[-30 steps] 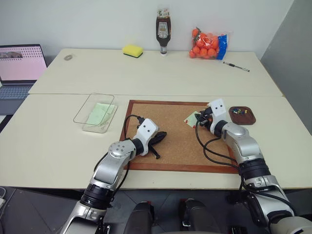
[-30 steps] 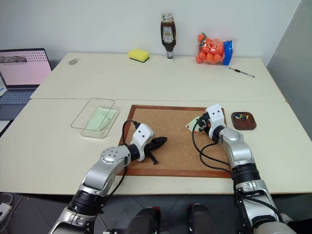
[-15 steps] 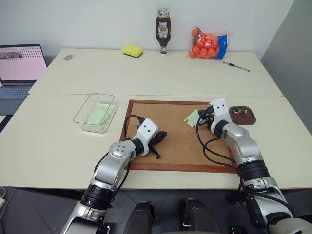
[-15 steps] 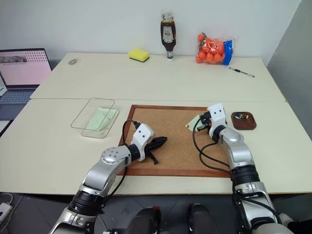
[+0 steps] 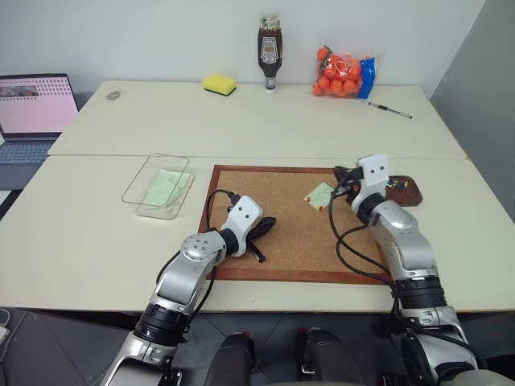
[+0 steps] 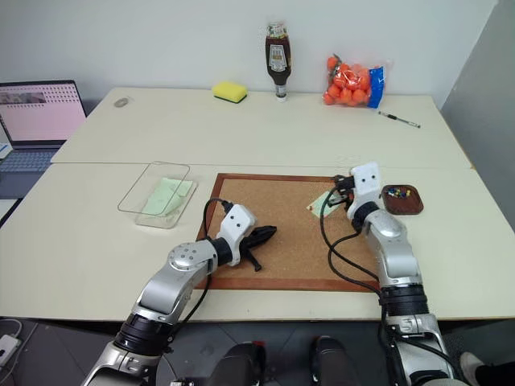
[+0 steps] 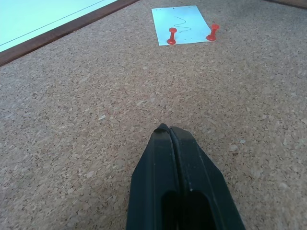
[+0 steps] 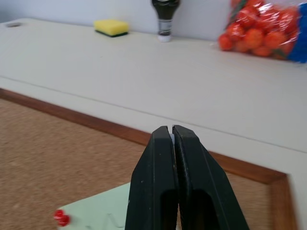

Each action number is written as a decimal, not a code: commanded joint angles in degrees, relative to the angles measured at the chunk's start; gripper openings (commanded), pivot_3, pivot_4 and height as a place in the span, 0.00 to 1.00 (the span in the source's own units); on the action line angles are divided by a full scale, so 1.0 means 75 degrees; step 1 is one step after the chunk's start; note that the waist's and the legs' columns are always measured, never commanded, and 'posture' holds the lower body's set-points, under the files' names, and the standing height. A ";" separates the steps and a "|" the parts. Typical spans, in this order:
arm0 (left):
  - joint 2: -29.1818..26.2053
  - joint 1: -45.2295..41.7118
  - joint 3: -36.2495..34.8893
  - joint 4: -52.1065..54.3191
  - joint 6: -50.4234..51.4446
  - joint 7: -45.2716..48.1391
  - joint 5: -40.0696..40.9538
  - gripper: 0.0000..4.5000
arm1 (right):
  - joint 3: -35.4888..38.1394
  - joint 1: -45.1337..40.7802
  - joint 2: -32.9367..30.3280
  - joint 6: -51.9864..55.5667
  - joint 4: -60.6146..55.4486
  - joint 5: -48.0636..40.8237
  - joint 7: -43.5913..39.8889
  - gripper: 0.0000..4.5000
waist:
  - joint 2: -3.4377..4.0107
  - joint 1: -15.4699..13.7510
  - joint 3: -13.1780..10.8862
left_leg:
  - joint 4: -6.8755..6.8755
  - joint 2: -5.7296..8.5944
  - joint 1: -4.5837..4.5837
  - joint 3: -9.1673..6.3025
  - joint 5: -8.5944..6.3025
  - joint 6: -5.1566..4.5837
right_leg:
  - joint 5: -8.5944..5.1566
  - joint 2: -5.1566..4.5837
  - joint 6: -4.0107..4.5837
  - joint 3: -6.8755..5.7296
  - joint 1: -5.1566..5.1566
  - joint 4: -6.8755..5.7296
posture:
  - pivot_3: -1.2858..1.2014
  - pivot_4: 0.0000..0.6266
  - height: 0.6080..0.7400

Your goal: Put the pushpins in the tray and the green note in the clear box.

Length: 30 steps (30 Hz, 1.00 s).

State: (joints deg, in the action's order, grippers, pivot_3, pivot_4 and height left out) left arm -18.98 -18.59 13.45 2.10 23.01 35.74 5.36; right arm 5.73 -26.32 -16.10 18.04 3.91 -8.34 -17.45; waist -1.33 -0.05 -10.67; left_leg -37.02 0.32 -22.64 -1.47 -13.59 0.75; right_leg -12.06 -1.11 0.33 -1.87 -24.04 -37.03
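Note:
The green note (image 5: 319, 195) lies flat on the corkboard (image 5: 290, 241), with two red pushpins (image 7: 171, 36) (image 7: 212, 32) stuck in its near edge. My right gripper (image 5: 339, 171) hovers shut just above and to the right of the note, pointing level. A pale sliver shows between its tips (image 8: 171, 128); I cannot tell what it is. Right behind that hand sits the brown tray (image 6: 402, 211), partly hidden, with several coloured pins in it. My left gripper (image 5: 269, 223) rests shut and empty on the cork left of the note. The clear box (image 5: 137, 178) stands left of the board with a green slip inside.
At the back of the table are a yellow sponge (image 5: 219, 83), a sauce bottle (image 5: 269, 52), a bag of oranges (image 5: 344, 74) and a pen (image 5: 390, 109). A laptop (image 5: 32, 104) stands open at the far left.
My right gripper has lifted off the green note and shifted right toward the tray, its fingers closing. The left arm has stayed put.

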 commanded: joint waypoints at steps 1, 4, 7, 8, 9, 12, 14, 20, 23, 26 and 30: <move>-0.0039 0.0145 0.0174 -0.0006 -0.0045 0.0110 -0.0087 0.00 | 0.0666 0.0442 -0.0443 0.0471 -0.0819 0.0071 0.0470 0.00 | 0.0000 -0.0005 0.0000 | 0.0001 -0.0001 -0.0002 0.0000 0.0000 0.0000 | -0.0001 0.0000 0.0000 -0.0001 0.0000 0.0004 | 0.52 0.24 1.00; -0.0058 0.0168 0.0175 -0.0014 -0.0095 0.0132 -0.0088 0.00 | 0.1019 0.0641 -0.0685 0.0900 -0.0851 0.0126 0.0792 0.00 | 0.0002 0.0002 0.0001 | 0.0002 -0.0002 -0.0002 0.0004 0.0000 0.0000 | -0.0001 -0.0005 0.0000 0.0006 -0.0002 0.0002 | 0.52 0.24 1.00; -0.0057 0.0147 0.0185 -0.0042 -0.0118 0.0146 -0.0088 0.00 | 0.1103 0.0645 -0.0824 0.1116 -0.0697 0.0118 0.0895 0.00 | 0.0005 0.0024 0.0003 | 0.0000 -0.0003 0.0005 0.0006 0.0000 0.0000 | 0.0000 -0.0005 0.0001 0.0007 -0.0002 -0.0005 | 0.52 0.24 1.00; -0.0059 0.0137 0.0186 -0.0050 -0.0126 0.0151 -0.0090 0.00 | 0.1110 0.0603 -0.0867 0.1165 -0.0587 0.0124 0.0928 0.00 | 0.0008 0.0025 0.0004 | 0.0001 -0.0004 0.0007 0.0007 0.0000 0.0000 | 0.0001 -0.0004 0.0001 0.0009 -0.0001 -0.0007 | 0.52 0.24 1.00; -0.0060 0.0131 0.0184 -0.0055 -0.0132 0.0154 -0.0091 0.00 | 0.1111 0.0561 -0.0900 0.1212 -0.0483 0.0121 0.0949 0.00 | 0.0008 0.0025 0.0005 | 0.0001 -0.0005 0.0011 0.0007 0.0000 0.0000 | 0.0001 -0.0002 0.0002 0.0007 0.0001 -0.0007 | 0.52 0.24 1.00; -0.0054 0.0117 0.0185 -0.0064 -0.0141 0.0152 -0.0098 0.00 | 0.1144 0.0444 -0.0937 0.1259 -0.0204 0.0106 0.1020 0.05 | 0.0009 0.0024 0.0005 | 0.0001 -0.0005 0.0011 0.0005 0.0000 0.0000 | 0.0001 0.0003 0.0002 0.0004 0.0002 -0.0006 | 0.52 0.24 1.00; -0.0042 0.0107 0.0188 -0.0065 -0.0144 0.0148 -0.0104 0.00 | 0.1172 0.0366 -0.0961 0.1244 -0.0008 0.0100 0.1055 0.12 | 0.0009 0.0023 0.0005 | 0.0001 -0.0002 0.0007 0.0006 0.0000 0.0000 | 0.0000 0.0005 0.0001 0.0005 0.0001 -0.0002 | 0.52 0.24 1.00; -0.0060 0.0194 0.0158 0.0048 -0.0100 0.0128 -0.0094 0.00 | 0.1258 0.0167 -0.1047 0.1105 0.0307 0.0104 0.1173 0.37 | 0.0009 0.0023 0.0005 | 0.0000 0.0005 0.0001 0.0017 0.0000 -0.0001 | 0.0000 0.0006 0.0000 0.0014 0.0000 0.0006 | 0.52 0.24 1.00; -0.0054 0.0193 0.0159 0.0048 -0.0097 0.0120 -0.0097 0.00 | 0.1257 0.0195 -0.1058 0.1097 0.0261 0.0086 0.1187 0.48 | 0.0009 0.0022 0.0005 | 0.0002 0.0003 0.0000 0.0014 0.0000 -0.0001 | 0.0000 0.0006 0.0000 0.0011 -0.0001 0.0005 | 0.52 0.24 1.00; -0.0037 0.0174 0.0164 0.0032 -0.0099 0.0113 -0.0103 0.00 | 0.1248 0.0277 -0.1074 0.1034 0.0071 0.0073 0.1162 0.60 | 0.0009 0.0023 0.0005 | 0.0002 0.0000 0.0001 0.0013 0.0000 -0.0001 | 0.0000 0.0006 0.0000 0.0010 -0.0001 0.0003 | 0.52 0.24 1.00; -0.0022 0.0151 0.0165 0.0002 -0.0120 0.0111 -0.0104 0.00 | 0.1047 0.0569 -0.1092 0.0993 -0.0583 -0.0178 0.0613 0.60 | 0.0009 0.0023 0.0005 | 0.0002 0.0000 0.0001 0.0012 0.0000 -0.0001 | 0.0000 0.0006 0.0000 0.0009 -0.0001 0.0004 | 0.52 0.24 1.00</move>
State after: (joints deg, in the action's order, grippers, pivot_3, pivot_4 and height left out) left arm -19.38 -18.10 13.42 2.15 21.83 36.05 5.03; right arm 13.90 -22.81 -23.30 27.07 4.87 -8.06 -10.22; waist -1.26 0.12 -10.64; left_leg -37.00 0.33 -22.63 -1.37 -13.59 0.74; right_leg -12.06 -1.06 0.33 -1.80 -24.05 -37.00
